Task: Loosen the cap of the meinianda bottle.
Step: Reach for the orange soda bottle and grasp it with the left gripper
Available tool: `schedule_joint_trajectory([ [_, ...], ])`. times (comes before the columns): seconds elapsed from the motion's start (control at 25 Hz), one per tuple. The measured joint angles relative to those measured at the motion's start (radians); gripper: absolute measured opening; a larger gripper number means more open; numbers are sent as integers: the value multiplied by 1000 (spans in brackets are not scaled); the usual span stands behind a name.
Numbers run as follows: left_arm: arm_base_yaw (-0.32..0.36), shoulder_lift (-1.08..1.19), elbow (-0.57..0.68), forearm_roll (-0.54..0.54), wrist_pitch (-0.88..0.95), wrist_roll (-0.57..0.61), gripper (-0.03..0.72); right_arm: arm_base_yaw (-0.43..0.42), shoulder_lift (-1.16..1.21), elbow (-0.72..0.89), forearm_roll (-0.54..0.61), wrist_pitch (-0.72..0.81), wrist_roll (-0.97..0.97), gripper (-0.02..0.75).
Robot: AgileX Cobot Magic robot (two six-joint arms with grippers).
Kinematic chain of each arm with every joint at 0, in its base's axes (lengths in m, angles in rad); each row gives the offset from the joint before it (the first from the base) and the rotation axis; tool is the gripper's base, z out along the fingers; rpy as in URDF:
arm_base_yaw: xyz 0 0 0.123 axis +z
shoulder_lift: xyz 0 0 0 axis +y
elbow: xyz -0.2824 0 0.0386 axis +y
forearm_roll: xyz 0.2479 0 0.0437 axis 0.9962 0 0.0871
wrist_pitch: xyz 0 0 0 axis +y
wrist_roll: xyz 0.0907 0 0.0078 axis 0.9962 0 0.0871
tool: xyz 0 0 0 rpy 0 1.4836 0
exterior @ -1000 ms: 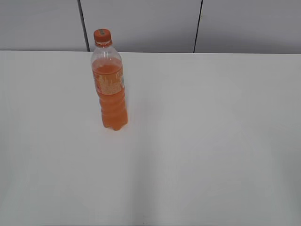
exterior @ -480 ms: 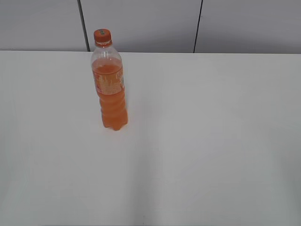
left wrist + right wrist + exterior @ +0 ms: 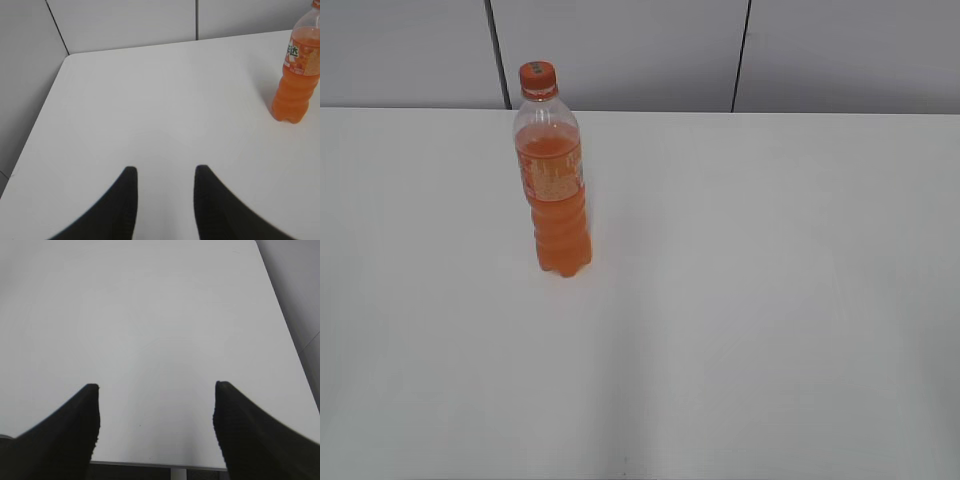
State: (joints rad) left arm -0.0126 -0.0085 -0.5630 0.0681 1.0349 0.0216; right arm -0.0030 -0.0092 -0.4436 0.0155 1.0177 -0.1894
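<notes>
The meinianda bottle [image 3: 556, 190] stands upright on the white table at the back left, clear plastic with orange drink and an orange-and-white label. Its small orange cap [image 3: 537, 76] sits on top. The bottle's lower body also shows in the left wrist view [image 3: 297, 75] at the right edge, with its cap cut off by the frame. My left gripper [image 3: 162, 172] is part open and empty, high over the table, well to the left of the bottle. My right gripper [image 3: 156, 387] is open wide and empty over bare table. Neither gripper shows in the exterior view.
The white table [image 3: 740, 300] spans the exterior view, with grey wall panels behind it. Its left edge and rounded back corner show in the left wrist view [image 3: 55, 85]. Its right edge [image 3: 280, 310] and near edge show in the right wrist view.
</notes>
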Motion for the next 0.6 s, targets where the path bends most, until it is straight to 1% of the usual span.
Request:
schedule_joint_trajectory([
  [0.4,0,0,0,2,0,0,242,0,0,0,0,0,2,532],
  [0.52,0,0,0,23,0,0,242,0,0,0,0,0,1,532],
  [0.6,0,0,0,40,0,0,258,0,0,0,0,0,1,532],
])
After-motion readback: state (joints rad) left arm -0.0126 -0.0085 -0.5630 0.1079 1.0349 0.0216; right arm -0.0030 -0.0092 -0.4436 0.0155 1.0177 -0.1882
